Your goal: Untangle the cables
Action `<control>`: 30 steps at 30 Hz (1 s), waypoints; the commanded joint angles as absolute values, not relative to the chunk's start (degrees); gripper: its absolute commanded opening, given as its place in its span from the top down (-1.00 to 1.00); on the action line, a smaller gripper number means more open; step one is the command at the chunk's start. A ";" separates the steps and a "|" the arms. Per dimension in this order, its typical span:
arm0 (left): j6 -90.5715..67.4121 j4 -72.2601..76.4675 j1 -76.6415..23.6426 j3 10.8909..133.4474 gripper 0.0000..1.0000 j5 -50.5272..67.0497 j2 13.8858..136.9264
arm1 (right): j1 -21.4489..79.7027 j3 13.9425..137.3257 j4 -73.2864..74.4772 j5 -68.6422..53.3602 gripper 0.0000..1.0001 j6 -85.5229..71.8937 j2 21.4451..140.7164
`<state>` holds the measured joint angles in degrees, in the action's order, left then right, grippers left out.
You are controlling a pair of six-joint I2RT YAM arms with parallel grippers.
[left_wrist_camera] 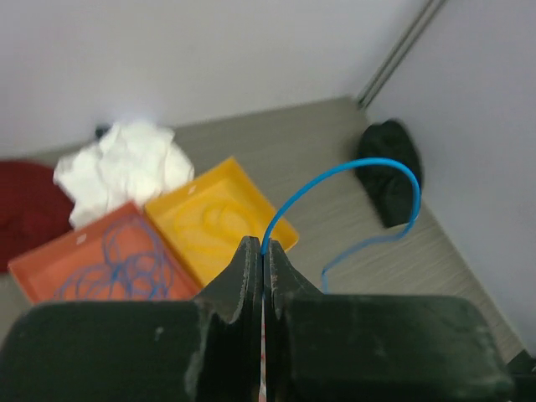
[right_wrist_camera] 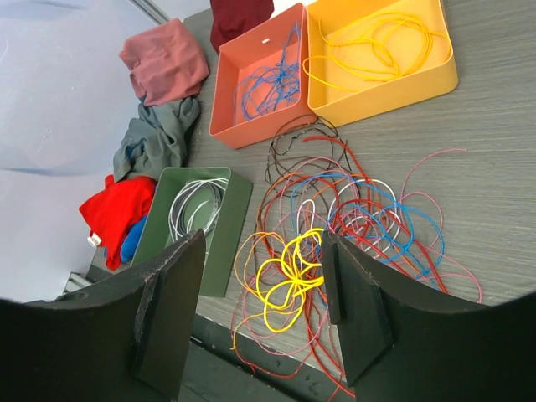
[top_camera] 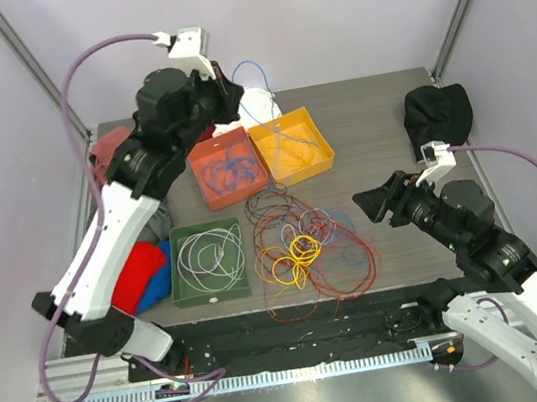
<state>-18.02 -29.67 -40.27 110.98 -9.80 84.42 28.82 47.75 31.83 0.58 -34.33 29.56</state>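
Note:
A tangle of red, blue, white, pink and orange cables [top_camera: 320, 244] lies on the table's front middle, with a yellow bunch [top_camera: 297, 257] in it. The tangle also shows in the right wrist view [right_wrist_camera: 368, 213], with the yellow bunch [right_wrist_camera: 293, 268]. My left gripper [top_camera: 232, 90] is raised over the back of the table, behind the orange bin. It is shut [left_wrist_camera: 263, 251] on a thin blue cable [left_wrist_camera: 368, 163] that arcs up and hangs down to the right. My right gripper [top_camera: 365, 205] is open and empty [right_wrist_camera: 264, 276], above the tangle's right side.
An orange bin [top_camera: 237, 193] holds blue cables, a yellow bin [top_camera: 299, 168] yellow ones, a green bin [top_camera: 212, 296] white ones. White cloth [left_wrist_camera: 126, 167] lies behind the bins. Red, blue and grey cloths [top_camera: 142, 270] lie left, and a black cloth [top_camera: 438, 115] lies back right.

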 commanded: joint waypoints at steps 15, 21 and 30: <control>-27.69 -29.71 -22.50 107.40 1.00 -0.70 92.46 | 29.09 47.11 30.32 2.81 -0.27 -31.03 28.65; -27.95 -29.97 -21.01 107.05 1.00 -0.26 94.83 | 29.09 46.93 30.41 3.43 -0.27 -30.24 28.57; -28.04 -28.74 -20.13 104.60 1.00 -0.26 95.18 | 29.09 46.49 30.50 3.52 -0.27 -30.15 28.65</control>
